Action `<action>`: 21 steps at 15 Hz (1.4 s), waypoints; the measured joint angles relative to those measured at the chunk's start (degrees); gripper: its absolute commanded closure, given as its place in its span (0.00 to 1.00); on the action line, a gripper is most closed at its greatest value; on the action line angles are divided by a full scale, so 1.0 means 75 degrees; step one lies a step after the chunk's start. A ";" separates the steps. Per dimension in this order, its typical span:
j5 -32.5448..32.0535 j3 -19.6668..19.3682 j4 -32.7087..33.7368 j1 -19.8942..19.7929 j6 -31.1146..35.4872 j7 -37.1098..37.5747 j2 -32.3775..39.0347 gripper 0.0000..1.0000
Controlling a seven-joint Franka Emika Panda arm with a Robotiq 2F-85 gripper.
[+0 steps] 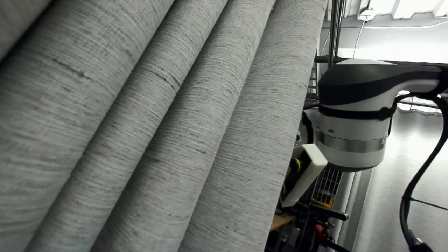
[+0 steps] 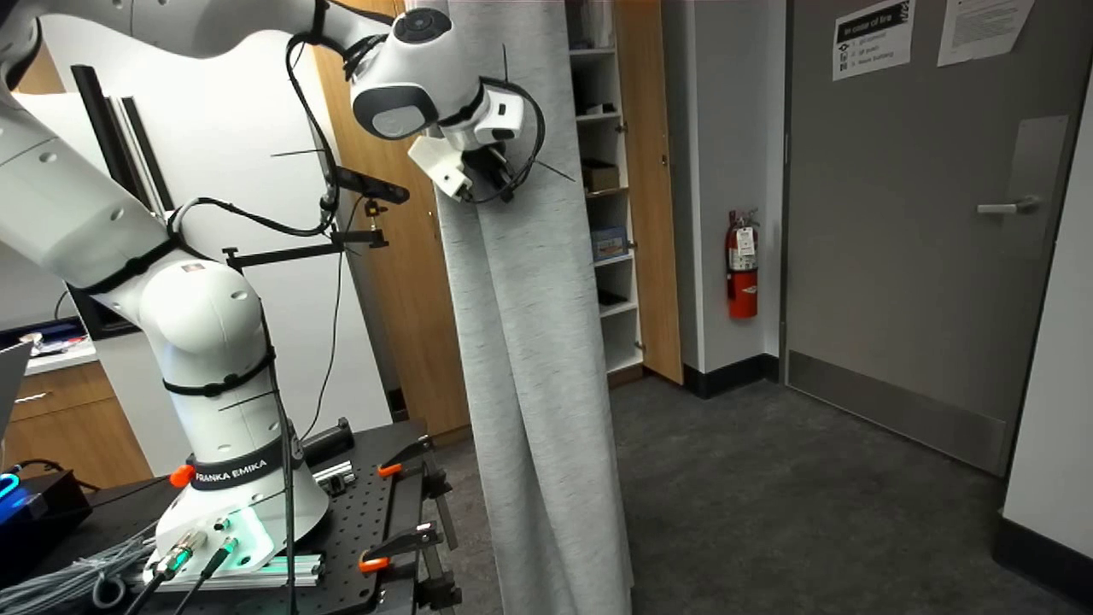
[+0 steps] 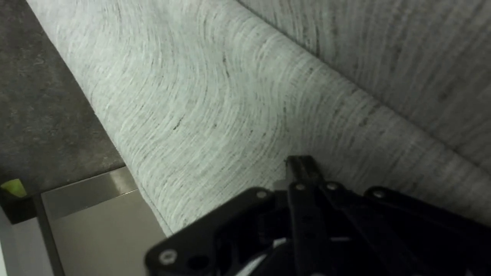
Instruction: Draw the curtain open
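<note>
Light-grey and heathered, the woven curtain (image 2: 551, 342) is hanging in deep, rounded pleats (image 1: 199, 115) beside the robot arm (image 2: 201, 307), probably proving soft, grippy and light to gather, its outer edge (image 3: 117, 132) likely offering the surest hold; the gripper (image 3: 301, 163) is pressing its fingers (image 3: 303, 203) together, anything between them being hidden.

From where I stand, the curtain (image 2: 546, 359) walls off the room just in front of the gripper (image 3: 304, 164) and hangs far below it, so nothing passes straight ahead without meeting cloth. Beyond the curtain's edge, on the side away from the robot's base (image 2: 196, 514), open floor (image 2: 768, 495) leaves a passage up to the grey door (image 2: 905, 256). On the gripper's base side a black camera (image 2: 369, 184) juts out on a bracket (image 2: 295, 254), narrowing the way there, and right beside the gripper a cable loop (image 2: 541, 130) bows out.
</note>
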 measured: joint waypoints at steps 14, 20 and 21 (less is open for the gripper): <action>0.1280 0.1197 0.0118 -0.1393 -0.0984 -0.0583 -0.0018 1.00; 0.1376 0.1351 0.0141 -0.1712 -0.1156 -0.0583 0.0015 0.99; 0.1377 0.1355 0.0142 -0.1715 -0.1157 -0.0583 0.0015 0.99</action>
